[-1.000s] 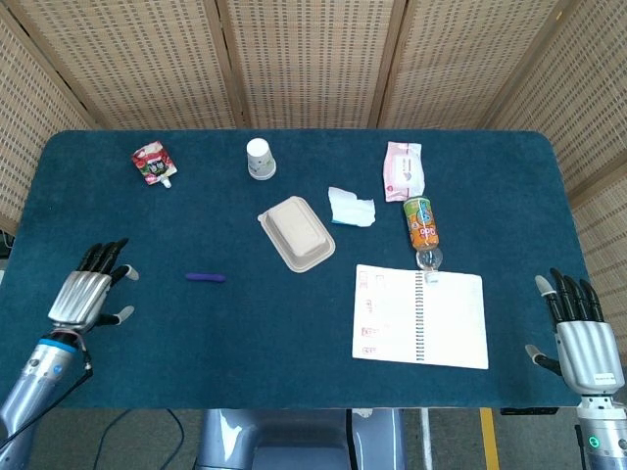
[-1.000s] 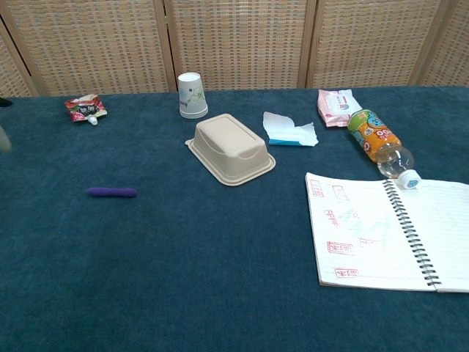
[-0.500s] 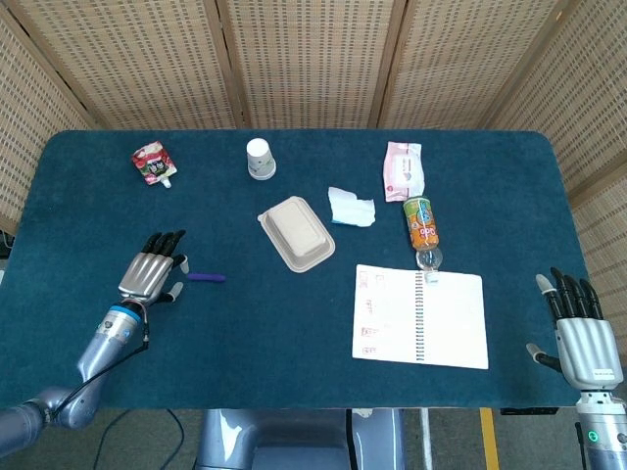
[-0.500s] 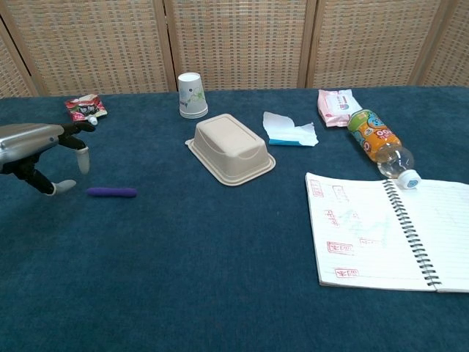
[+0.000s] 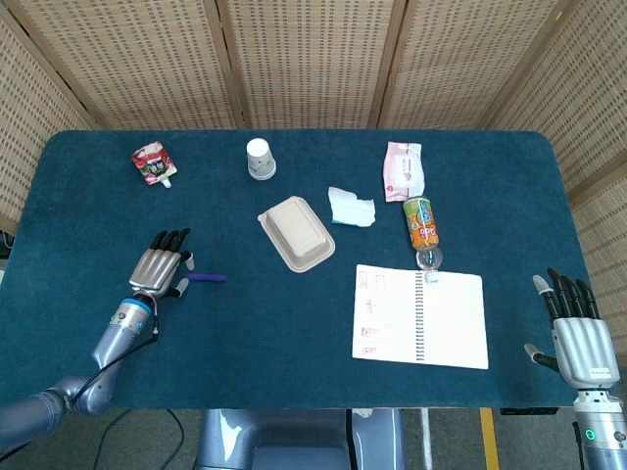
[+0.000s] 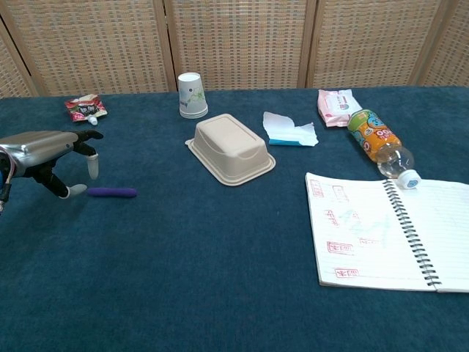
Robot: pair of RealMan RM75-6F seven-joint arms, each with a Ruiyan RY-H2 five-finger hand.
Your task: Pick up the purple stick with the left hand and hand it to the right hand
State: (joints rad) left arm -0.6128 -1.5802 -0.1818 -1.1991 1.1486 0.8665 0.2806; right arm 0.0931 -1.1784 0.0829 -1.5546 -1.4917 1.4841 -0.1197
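Observation:
The purple stick lies flat on the blue tablecloth, left of centre. My left hand hovers just left of the stick's near end, palm down, fingers spread and empty; a fingertip comes close to the stick's tip without clear contact. My right hand hovers open above the table's front right corner, fingers spread, holding nothing; it shows only in the head view.
A beige lidded food box sits mid-table, a paper cup behind it, a red pouch far left. Crumpled tissue, a wipes pack, an orange bottle and an open notebook fill the right side.
My left hand swept in from the table's left edge toward the stick and now hangs beside its left end. The stick and my right hand have stayed put.

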